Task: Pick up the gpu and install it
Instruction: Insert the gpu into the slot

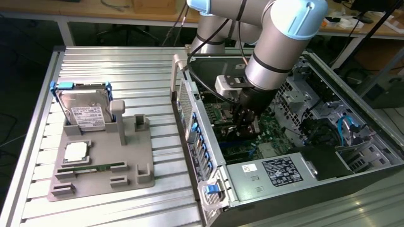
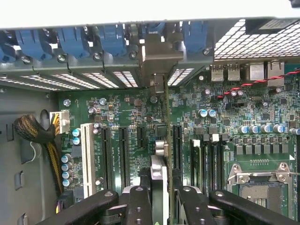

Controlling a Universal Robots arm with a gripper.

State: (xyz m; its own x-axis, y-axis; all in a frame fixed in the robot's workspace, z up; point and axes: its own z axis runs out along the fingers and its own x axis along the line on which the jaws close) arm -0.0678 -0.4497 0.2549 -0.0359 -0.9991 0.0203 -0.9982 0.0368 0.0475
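Arm reaches down into the open computer case [image 1: 353, 156], which lies on its side on the slatted metal table [image 1: 151, 61]; gripper [image 1: 247, 126] hangs low over the green motherboard [image 1: 268, 126] in the exterior view.

Wrist view: gripper [image 2: 161, 197] fingers [image 2: 138, 206] are clamped on the gpu [image 2: 159, 159]; the card is seen edge-on between the black fingers, standing upright and running toward the rear wall of the case; its metal bracket [image 2: 159, 56] sits at the row of blue slot clips [image 2: 70, 40]; lower edge of the card lies along the line of the expansion slots [image 2: 123, 157], between the black slots and the memory slots [image 2: 211, 161]; whether it is fully seated I cannot tell.

Empty CPU socket [image 2: 260, 185] is near the gripper on the motherboard; white slot [image 2: 87, 157] and a bundled cable [image 2: 33, 131] lie on the other side.

On the table, toward the exterior view's left, a grey parts holder [image 1: 94, 161] carries the hard drive [image 1: 85, 106] with blue rails, a square chip [image 1: 75, 151] and a green memory stick [image 1: 94, 168].
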